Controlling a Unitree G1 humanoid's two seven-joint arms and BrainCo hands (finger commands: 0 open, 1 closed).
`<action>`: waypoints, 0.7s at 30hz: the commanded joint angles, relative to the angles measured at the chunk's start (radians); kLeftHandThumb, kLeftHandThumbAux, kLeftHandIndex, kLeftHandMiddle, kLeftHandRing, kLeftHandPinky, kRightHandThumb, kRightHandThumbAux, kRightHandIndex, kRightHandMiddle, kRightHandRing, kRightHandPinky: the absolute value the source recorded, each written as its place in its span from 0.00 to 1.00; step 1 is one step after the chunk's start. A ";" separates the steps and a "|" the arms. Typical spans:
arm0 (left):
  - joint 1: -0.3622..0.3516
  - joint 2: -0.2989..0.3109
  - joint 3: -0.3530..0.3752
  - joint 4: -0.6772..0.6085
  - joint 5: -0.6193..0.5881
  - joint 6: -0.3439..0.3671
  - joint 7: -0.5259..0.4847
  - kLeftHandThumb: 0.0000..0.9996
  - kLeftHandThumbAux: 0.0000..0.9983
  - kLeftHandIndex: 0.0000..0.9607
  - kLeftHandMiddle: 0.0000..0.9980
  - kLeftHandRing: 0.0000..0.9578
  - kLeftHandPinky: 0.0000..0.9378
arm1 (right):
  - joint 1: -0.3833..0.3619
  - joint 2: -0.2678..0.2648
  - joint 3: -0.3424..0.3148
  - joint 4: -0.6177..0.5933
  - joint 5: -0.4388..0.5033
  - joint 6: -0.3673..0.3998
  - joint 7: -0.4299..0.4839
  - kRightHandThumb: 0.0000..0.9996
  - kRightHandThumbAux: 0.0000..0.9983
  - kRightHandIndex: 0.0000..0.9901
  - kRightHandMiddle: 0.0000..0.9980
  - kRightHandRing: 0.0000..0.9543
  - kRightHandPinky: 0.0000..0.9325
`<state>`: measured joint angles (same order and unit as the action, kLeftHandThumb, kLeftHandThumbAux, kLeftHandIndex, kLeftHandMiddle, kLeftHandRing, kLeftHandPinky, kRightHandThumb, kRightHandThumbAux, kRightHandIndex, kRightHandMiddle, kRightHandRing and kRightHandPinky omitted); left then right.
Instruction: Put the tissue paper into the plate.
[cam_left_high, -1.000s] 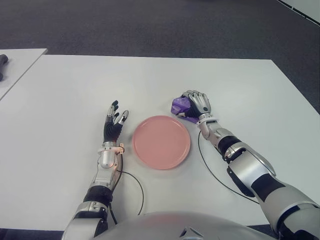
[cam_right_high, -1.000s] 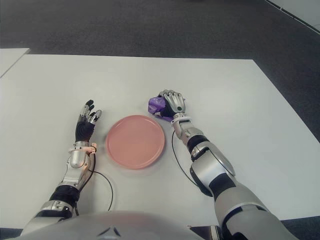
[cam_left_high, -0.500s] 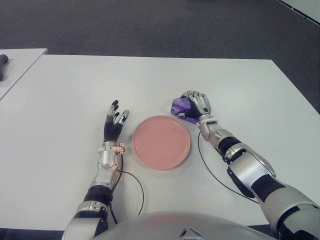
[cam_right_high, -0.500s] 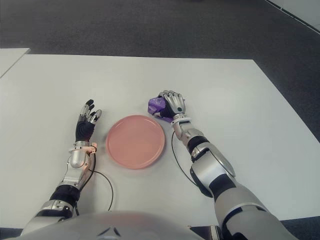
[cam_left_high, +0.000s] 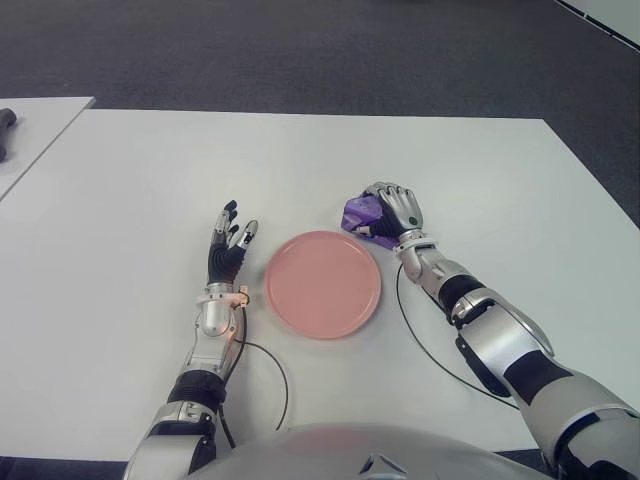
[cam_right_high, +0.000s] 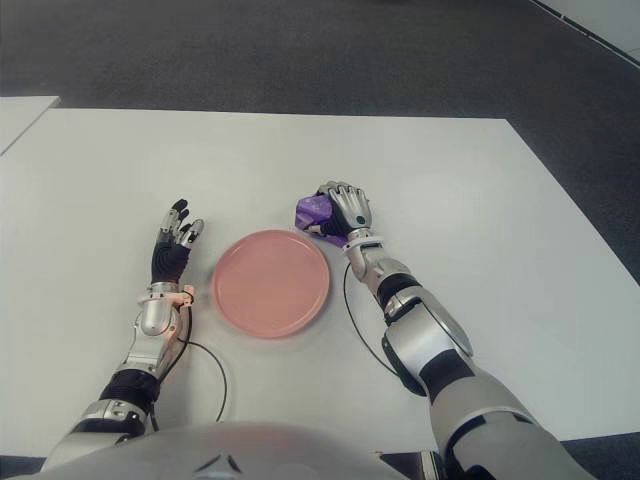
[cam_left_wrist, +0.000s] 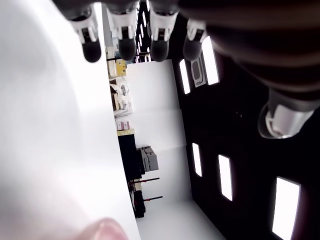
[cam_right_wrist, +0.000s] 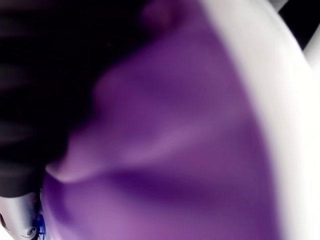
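Your left hand (cam_left_high: 226, 252) shows just left of the pink plate (cam_left_high: 323, 284), fingers straight and spread, holding nothing; can't tell if it touches the white table (cam_left_high: 150, 190). Plate sits mid-table, bare, w/ a black cable (cam_left_high: 262, 372) curling near its lower left. Just beyond the plate's upper-right rim you've got the purple tissue paper (cam_left_high: 357, 213), down at the table. Your right hand (cam_left_high: 394, 212) is over it, fingers curled and clamped around the pack; right wrist view is filled w/ purple. Tissue is beside the plate, not in it.
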<state>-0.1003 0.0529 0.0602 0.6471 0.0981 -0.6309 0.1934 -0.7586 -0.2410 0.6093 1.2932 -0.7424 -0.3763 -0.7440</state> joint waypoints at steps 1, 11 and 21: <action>0.024 -0.012 -0.004 0.028 0.006 0.021 0.006 0.00 0.42 0.00 0.00 0.00 0.00 | 0.061 0.007 0.015 0.036 -0.015 -0.004 0.039 0.86 0.68 0.40 0.53 0.90 0.89; 0.016 -0.014 -0.005 0.031 0.005 0.017 0.004 0.00 0.42 0.00 0.00 0.00 0.00 | 0.018 -0.014 -0.014 -0.011 0.005 -0.053 -0.007 0.85 0.68 0.40 0.53 0.89 0.86; 0.009 -0.020 -0.003 0.034 0.004 0.018 0.010 0.00 0.42 0.00 0.00 0.00 0.00 | 0.007 -0.045 -0.054 -0.105 0.017 -0.113 -0.028 0.86 0.68 0.40 0.52 0.88 0.85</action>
<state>-0.1081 0.0479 0.0601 0.6488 0.0969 -0.6246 0.1934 -0.7623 -0.2763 0.5655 1.2198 -0.7355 -0.4606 -0.7731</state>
